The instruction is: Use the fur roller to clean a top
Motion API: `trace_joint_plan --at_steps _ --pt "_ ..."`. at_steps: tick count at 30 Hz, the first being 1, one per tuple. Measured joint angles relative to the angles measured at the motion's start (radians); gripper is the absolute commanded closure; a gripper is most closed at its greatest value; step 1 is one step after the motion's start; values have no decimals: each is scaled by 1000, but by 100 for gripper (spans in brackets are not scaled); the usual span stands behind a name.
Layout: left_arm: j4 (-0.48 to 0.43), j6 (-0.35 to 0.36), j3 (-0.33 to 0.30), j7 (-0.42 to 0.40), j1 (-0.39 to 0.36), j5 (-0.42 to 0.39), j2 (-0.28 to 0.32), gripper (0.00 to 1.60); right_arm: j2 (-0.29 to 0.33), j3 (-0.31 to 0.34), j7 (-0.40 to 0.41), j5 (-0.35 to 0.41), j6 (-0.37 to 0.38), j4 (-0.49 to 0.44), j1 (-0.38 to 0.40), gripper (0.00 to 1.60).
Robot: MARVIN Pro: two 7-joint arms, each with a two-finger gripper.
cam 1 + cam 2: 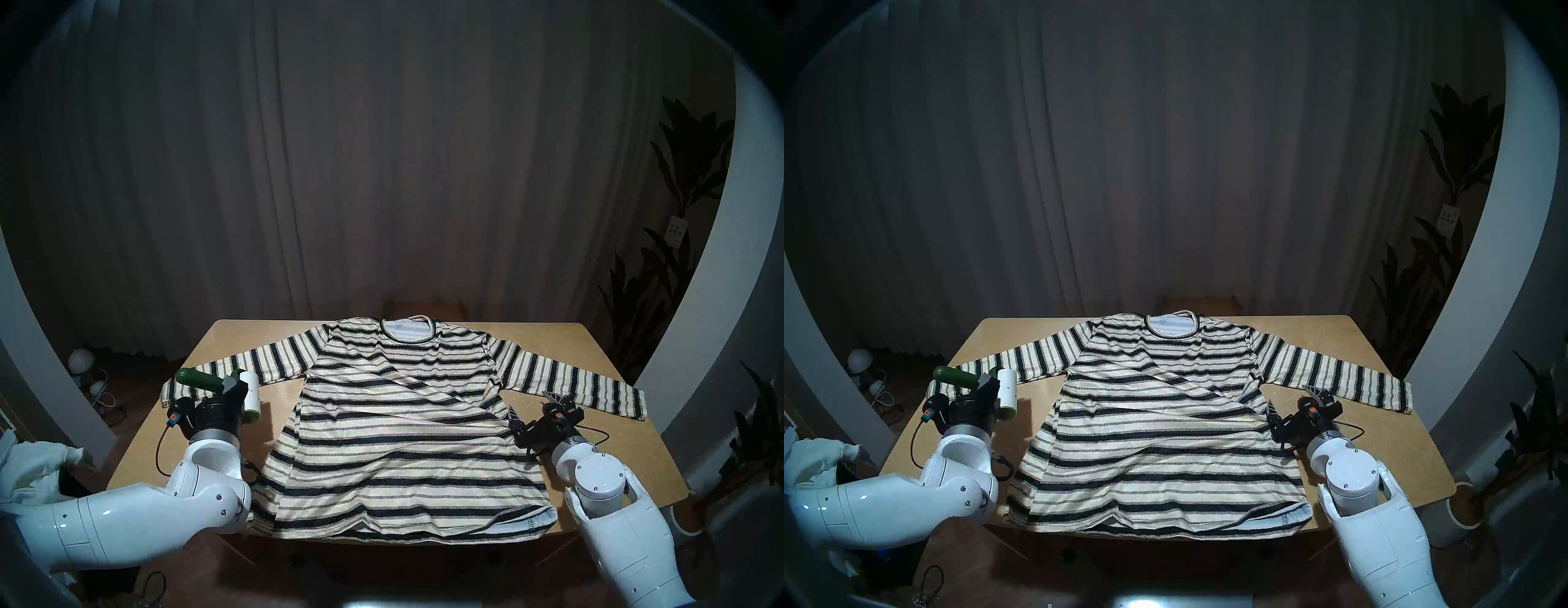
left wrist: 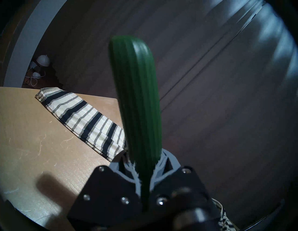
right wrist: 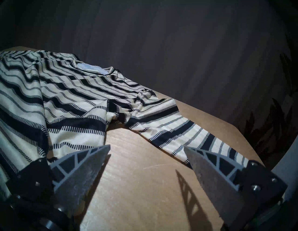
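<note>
lint roller (image 1: 237, 392) being gripped by left gripper (image 1: 231, 388), left of frame | right gripper (image 3: 146, 154) being held agape, empty | roller: light, rigid, handle grip judged best | shirt (image 1: 394, 429): soft, wrinkle-prone

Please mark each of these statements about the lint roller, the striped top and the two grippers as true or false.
1. The left gripper is shut on the fur roller. True.
2. The top hangs from a hanger. False: it lies spread flat on the table, sleeves out to both sides.
3. The right gripper holds a sleeve. False: it is open and empty, above bare table beside the top.
4. The roller's white roll is pressed on the top's chest. False: it is held off to the side, near the sleeve on the robot's left.
5. The roller's handle is dark green. True.
</note>
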Motion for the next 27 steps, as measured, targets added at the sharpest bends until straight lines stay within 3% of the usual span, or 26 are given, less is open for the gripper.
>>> trace_joint_plan --at_steps 16,27 --pt "66 2 -3 -160 -1 -98 -4 160 -27 55 8 72 14 -48 33 0" --pt "101 16 -7 -249 -1 -172 -21 160 -46 49 7 94 14 -78 60 0"
